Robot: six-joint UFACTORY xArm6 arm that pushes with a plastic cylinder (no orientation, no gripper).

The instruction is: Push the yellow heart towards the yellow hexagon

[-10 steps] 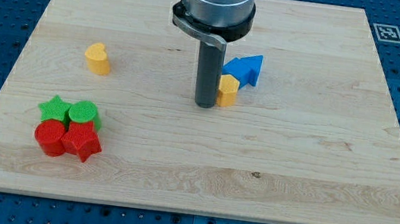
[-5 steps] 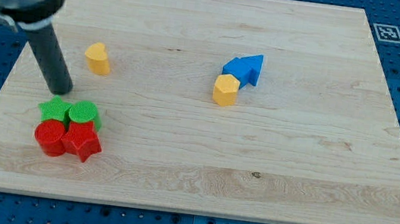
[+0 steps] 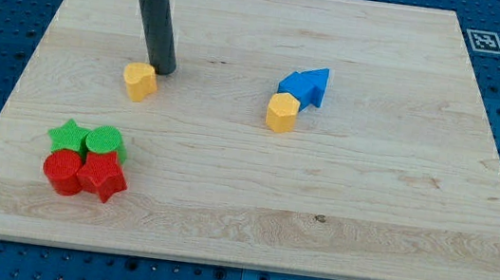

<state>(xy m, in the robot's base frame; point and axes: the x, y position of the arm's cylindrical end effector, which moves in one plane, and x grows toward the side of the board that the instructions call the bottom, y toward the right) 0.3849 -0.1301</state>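
Observation:
The yellow heart (image 3: 140,81) lies on the wooden board (image 3: 242,206) at the view's upper left. My tip (image 3: 163,70) stands just to its upper right, close to or touching it. The yellow hexagon (image 3: 282,111) sits near the board's middle, well to the right of the heart. It touches a blue arrow-shaped block (image 3: 307,86) at its upper right.
A cluster of blocks sits at the lower left: a green star (image 3: 66,135), a green cylinder (image 3: 105,141), a red cylinder (image 3: 61,172) and a red star (image 3: 103,177). A fiducial marker (image 3: 482,40) is at the board's top right corner.
My tip swung from beside the hexagon to the far left, then to the heart's upper right. The heart has shifted right and slightly down. The hexagon has not moved.

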